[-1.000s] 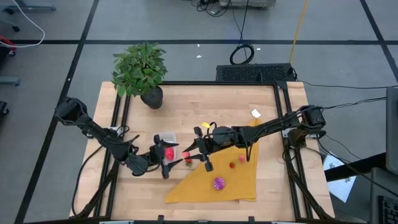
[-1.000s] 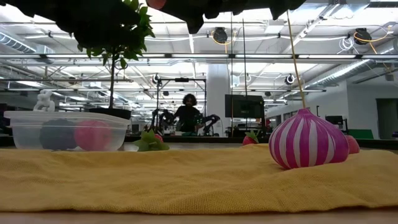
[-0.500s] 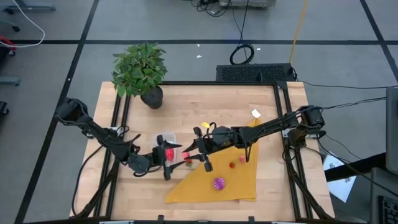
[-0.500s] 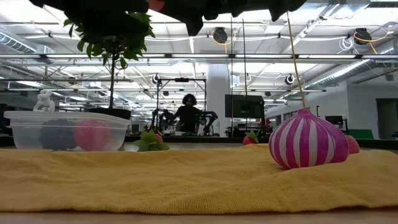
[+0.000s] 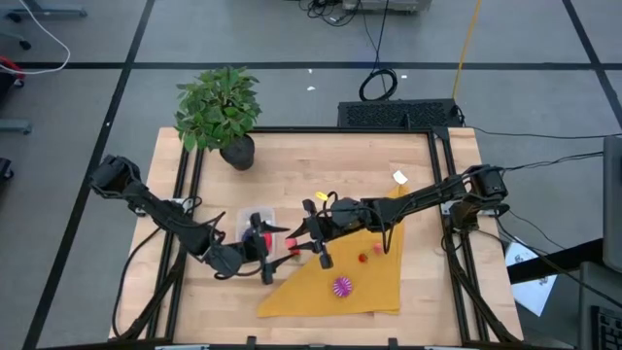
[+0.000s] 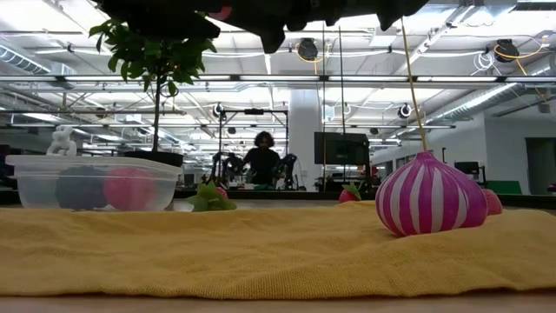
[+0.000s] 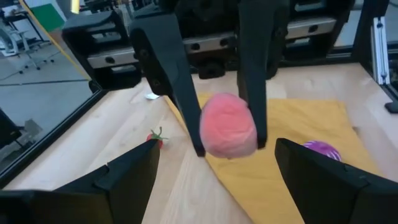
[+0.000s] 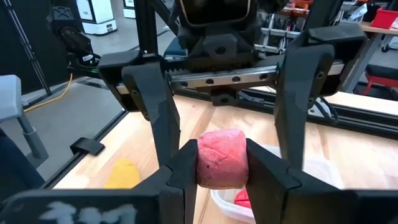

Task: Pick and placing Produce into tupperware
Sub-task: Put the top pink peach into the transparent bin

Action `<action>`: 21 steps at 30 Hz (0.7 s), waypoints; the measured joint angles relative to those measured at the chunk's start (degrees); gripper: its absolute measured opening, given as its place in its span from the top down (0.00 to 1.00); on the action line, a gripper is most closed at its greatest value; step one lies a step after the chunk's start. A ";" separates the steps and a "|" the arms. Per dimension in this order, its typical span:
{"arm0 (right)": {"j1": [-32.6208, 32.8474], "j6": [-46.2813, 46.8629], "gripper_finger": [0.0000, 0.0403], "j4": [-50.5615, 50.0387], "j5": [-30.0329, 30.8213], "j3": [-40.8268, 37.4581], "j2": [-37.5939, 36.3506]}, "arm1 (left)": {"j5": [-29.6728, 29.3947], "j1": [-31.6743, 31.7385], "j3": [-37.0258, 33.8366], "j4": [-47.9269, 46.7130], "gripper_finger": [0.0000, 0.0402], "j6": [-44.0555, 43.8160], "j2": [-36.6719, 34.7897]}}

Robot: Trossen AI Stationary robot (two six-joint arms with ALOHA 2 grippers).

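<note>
My right gripper [image 8: 222, 163] is shut on a pink rounded toy piece of produce [image 8: 222, 157], held over the table near the yellow cloth's left corner [image 5: 292, 239]. My left gripper [image 5: 262, 255] faces it, open wide. Its fingers [image 8: 155, 102] stand on either side of the pink piece without touching it. The clear tupperware [image 6: 91, 181] rests on the table just beyond both grippers [image 5: 259, 220], with a dark piece and a pink piece inside. A purple-and-white striped bulb [image 6: 430, 196] and small red pieces [image 5: 363, 258] lie on the cloth. My right gripper pinches the pink piece by its two sides [image 7: 228, 124], between the two fingers [image 7: 180, 93] near their free ends. It comes in roughly level from the table's right side. The piece is lifted clear of the table and the cloth.
The mustard-yellow cloth [image 5: 340, 277] covers the near right part of the table. A leafy potted plant [image 5: 222, 107] stands at the far left corner. A small red stemmed piece [image 7: 155, 138] lies on bare wood by the cloth's edge. A person stands far off in the room [image 6: 261, 161].
My left arm has moved a little toward the right and the near edge, closing on the right gripper and the pink piece it holds. My right gripper has kept still with the piece.
</note>
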 joint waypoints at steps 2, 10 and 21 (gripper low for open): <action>0.00 0.67 0.76 -0.14 -0.01 0.01 0.00 | -0.01 0.00 0.00 -0.08 0.19 0.19 0.00; 0.02 1.45 0.76 1.03 -0.02 0.01 2.25 | -0.03 -0.02 0.00 0.66 0.19 1.37 0.00; 0.02 2.29 0.76 1.22 -0.02 0.01 2.26 | -0.42 0.00 0.00 -1.08 0.19 1.35 0.00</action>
